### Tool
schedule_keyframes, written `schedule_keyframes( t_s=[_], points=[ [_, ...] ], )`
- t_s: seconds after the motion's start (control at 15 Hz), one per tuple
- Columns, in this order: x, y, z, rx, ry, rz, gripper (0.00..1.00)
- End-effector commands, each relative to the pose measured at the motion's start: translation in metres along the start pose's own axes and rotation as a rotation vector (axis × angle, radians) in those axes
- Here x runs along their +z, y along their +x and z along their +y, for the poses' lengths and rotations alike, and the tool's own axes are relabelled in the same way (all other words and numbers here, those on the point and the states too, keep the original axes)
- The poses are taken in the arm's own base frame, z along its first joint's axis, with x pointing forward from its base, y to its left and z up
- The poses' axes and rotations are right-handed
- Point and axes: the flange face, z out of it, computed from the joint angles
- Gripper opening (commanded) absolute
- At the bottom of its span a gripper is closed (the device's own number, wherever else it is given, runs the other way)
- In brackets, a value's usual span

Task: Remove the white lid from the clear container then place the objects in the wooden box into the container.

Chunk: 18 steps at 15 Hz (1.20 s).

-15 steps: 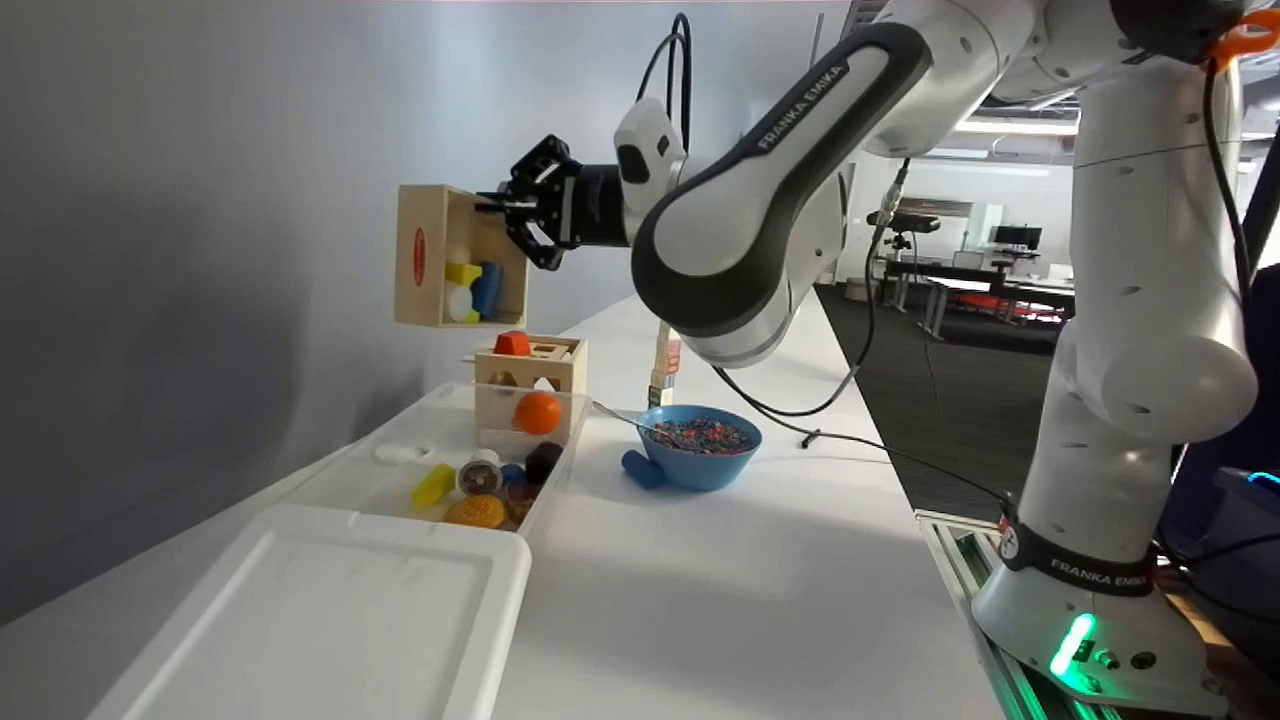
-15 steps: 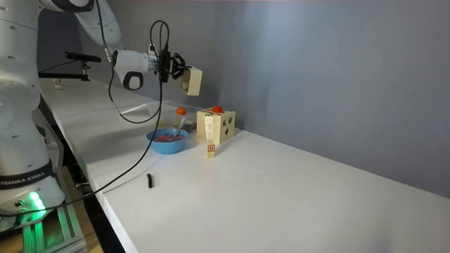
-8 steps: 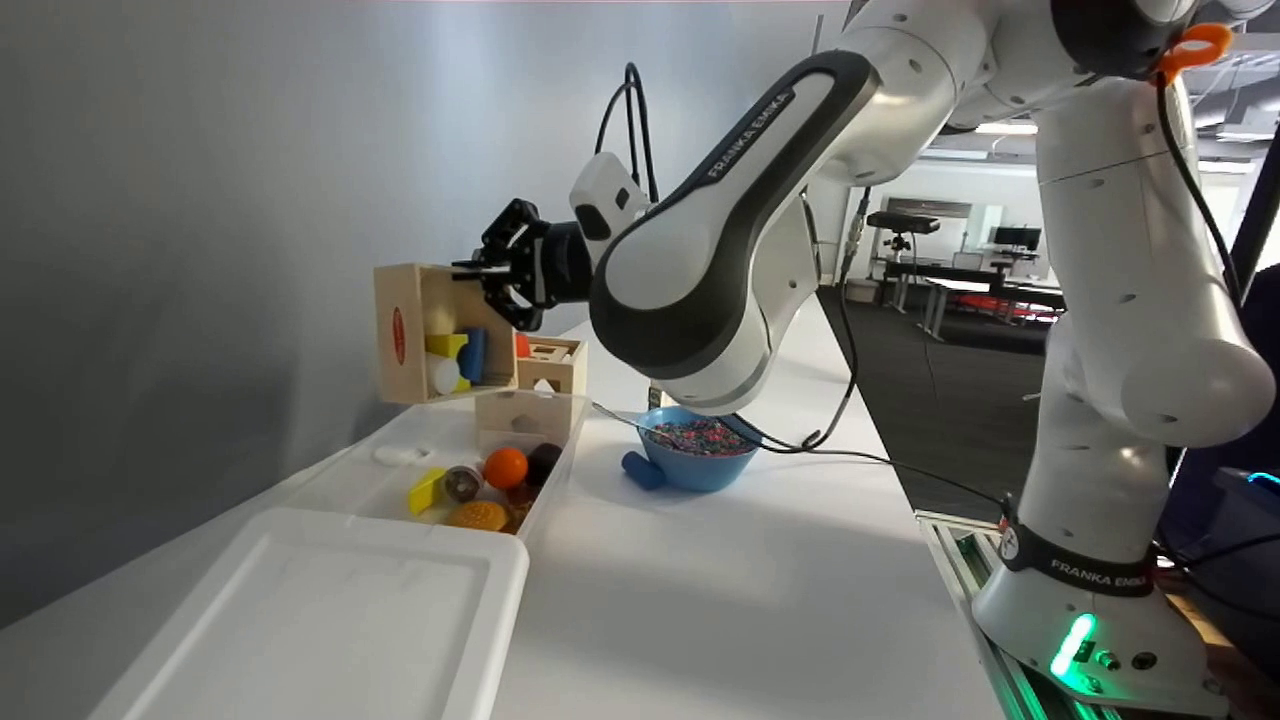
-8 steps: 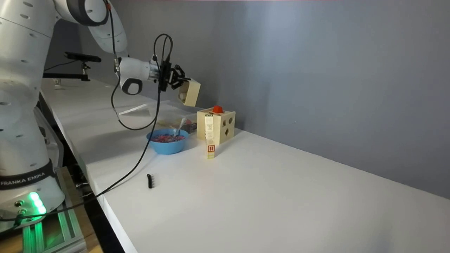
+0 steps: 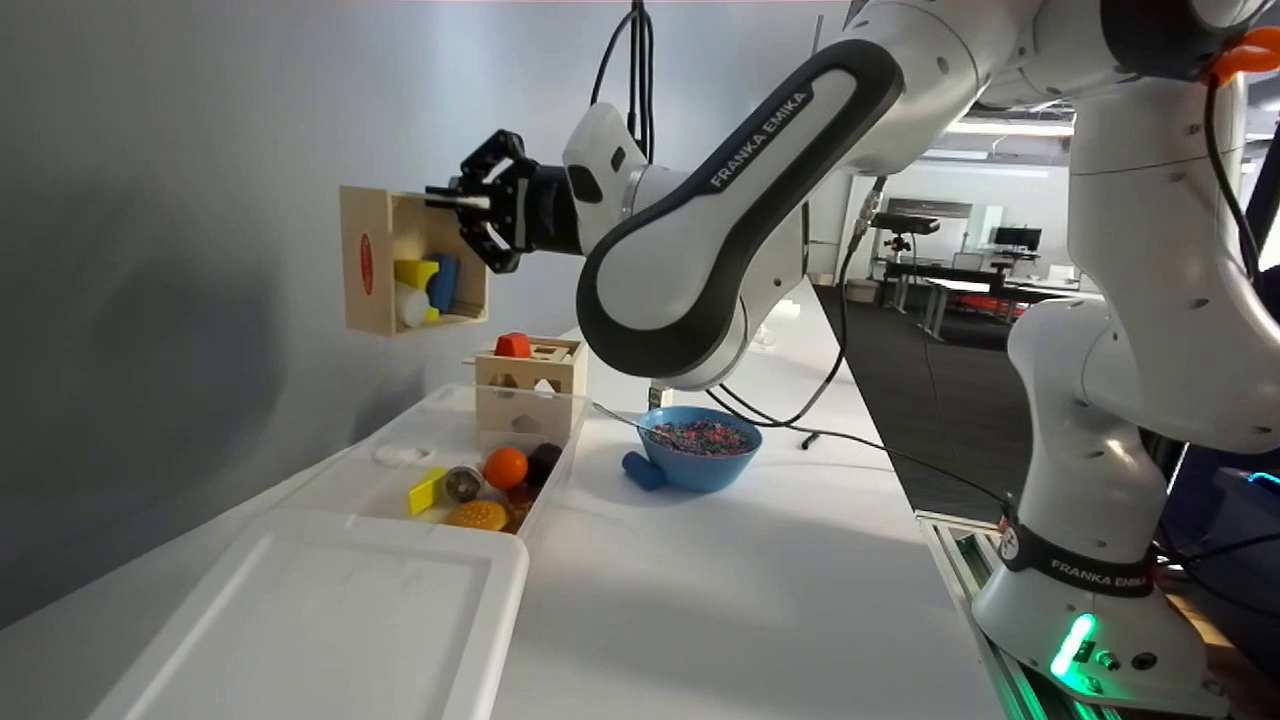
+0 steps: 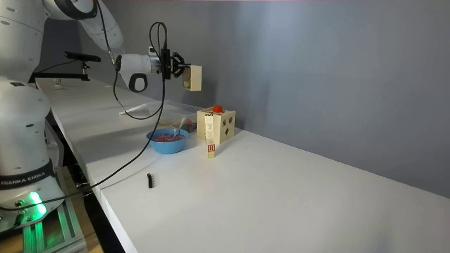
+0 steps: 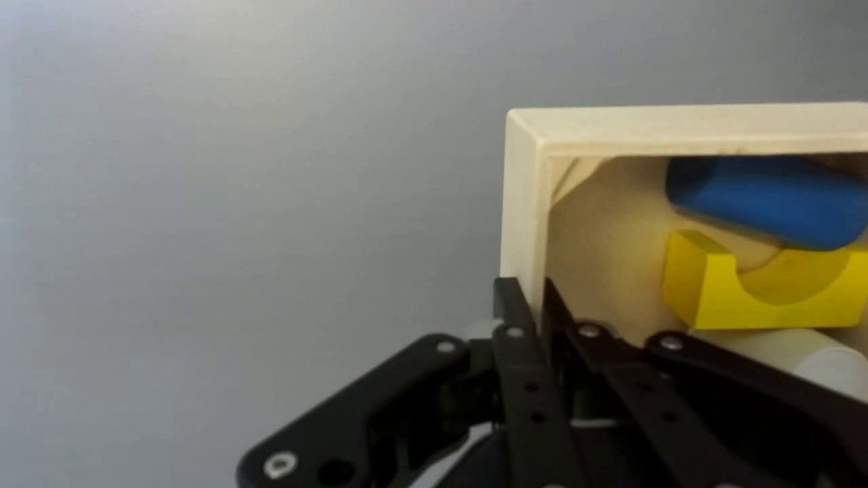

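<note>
Smooth wooden box (image 5: 376, 306), plastic lid (image 5: 350, 615)

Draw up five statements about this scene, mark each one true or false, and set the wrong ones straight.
1. The end effector grips a wall of the wooden box. True.
2. The wooden box is empty. False: a blue piece, a yellow piece and a white piece are in it.
3. The orange ball lies in the clear container. True.
4. The wooden box rests inside the clear container. False: the end effector holds it up in the air above the table.
5. A red piece sits on top of the other wooden box. True.
</note>
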Motion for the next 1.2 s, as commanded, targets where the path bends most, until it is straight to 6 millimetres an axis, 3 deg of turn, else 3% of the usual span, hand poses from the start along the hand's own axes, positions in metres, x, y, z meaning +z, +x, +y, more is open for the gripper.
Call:
schedule_keyframes(
  t_s=[0.0, 0.33, 0.73, 0.93, 1.13],
  points=[
    [0.003, 0.021, 0.025, -0.095, -0.124, 0.07, 0.02],
    [0.009, 0.052, 0.055, -0.158, -0.257, 0.152, 0.02],
    [0.005, 0.062, 0.076, -0.073, -0.35, 0.074, 0.02],
    [-0.007, 0.051, 0.072, 0.001, -0.389, -0.009, 0.02],
    [-0.034, 0.04, 0.058, 0.056, -0.445, -0.06, 0.02]
  ],
)
